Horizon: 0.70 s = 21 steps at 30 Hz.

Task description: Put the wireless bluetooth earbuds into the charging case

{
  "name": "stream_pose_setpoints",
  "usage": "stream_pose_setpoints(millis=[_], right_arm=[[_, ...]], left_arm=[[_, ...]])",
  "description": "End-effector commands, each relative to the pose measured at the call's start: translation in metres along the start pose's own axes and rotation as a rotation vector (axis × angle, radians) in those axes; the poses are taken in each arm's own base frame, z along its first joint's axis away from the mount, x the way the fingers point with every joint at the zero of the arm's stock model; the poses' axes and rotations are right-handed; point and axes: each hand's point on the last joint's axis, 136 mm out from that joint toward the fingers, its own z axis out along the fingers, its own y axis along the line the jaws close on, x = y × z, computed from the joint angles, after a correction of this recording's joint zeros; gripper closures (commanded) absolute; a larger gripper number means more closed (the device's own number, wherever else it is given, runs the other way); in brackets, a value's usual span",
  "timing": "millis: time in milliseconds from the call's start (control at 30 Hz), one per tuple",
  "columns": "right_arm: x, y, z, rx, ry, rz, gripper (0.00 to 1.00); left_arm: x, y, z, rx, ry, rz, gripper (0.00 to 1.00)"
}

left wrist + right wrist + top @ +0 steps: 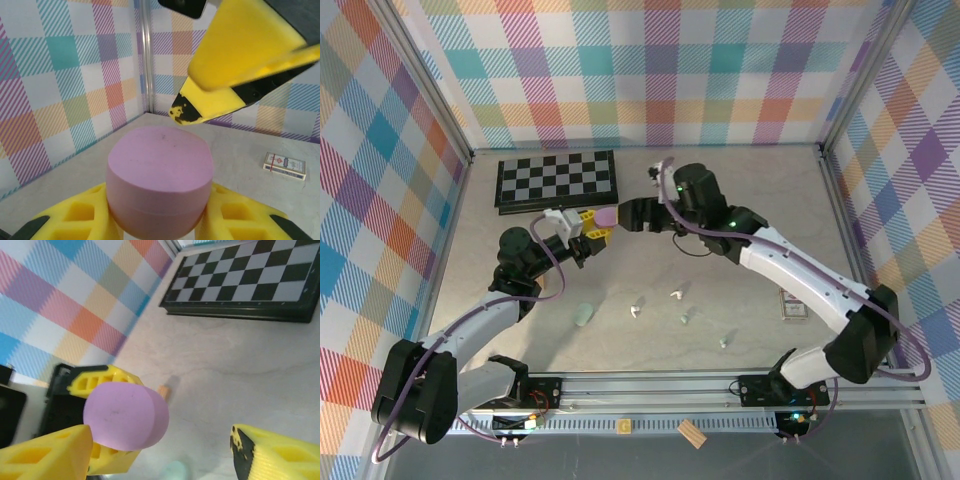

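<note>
Top external view: a purple charging case (pixel 606 216) is held above the table (pixel 760 200) by the left gripper (pixel 592 228), just in front of the checkerboard (pixel 556 180). The right gripper (pixel 625 215) is seen just beside the case on its other side.

From the left wrist camera, the case (pixel 160 180) is seen clamped between the left gripper's (pixel 160 212) yellow fingers (pixel 75 212), with a seam running round its lower part. One yellow finger of the right gripper (pixel 230 65) is seen above the case, apart from it. A card box (pixel 285 165) lies flat on the table behind.

From the right wrist camera, the right gripper (pixel 157 450) is seen spread wide. One finger (pixel 45 455) is close beside the case (pixel 125 415), and the other is well apart from it (whether the near one touches cannot be told).

Down on the table, two white earbuds (pixel 635 309) and two mint earbuds (pixel 685 318) lie loose, well apart from the held case. A mint case (pixel 583 314) rests to their left.
</note>
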Motion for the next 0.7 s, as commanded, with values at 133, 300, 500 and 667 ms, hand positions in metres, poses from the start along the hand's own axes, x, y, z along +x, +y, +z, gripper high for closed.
stream_pose_setpoints(millis=[133, 300, 500, 667], right_arm=[[0.0, 0.034, -0.009, -0.351, 0.109, 0.23, 0.29], [0.011, 0.046, 0.001, -0.47, 0.222, 0.301, 0.33], [0.01, 0.05, 0.002, -0.495, 0.243, 0.313, 0.4], [0.011, 0.046, 0.003, -0.492, 0.248, 0.337, 0.58]], left_arm=[[-0.03, -0.012, 0.007, 0.042, -0.097, 0.032, 0.68], [-0.033, -0.015, 0.012, 0.056, -0.106, 0.039, 0.68], [-0.038, -0.017, 0.013, 0.06, -0.11, 0.051, 0.68], [-0.033, -0.016, 0.014, 0.053, -0.088, 0.057, 0.68]])
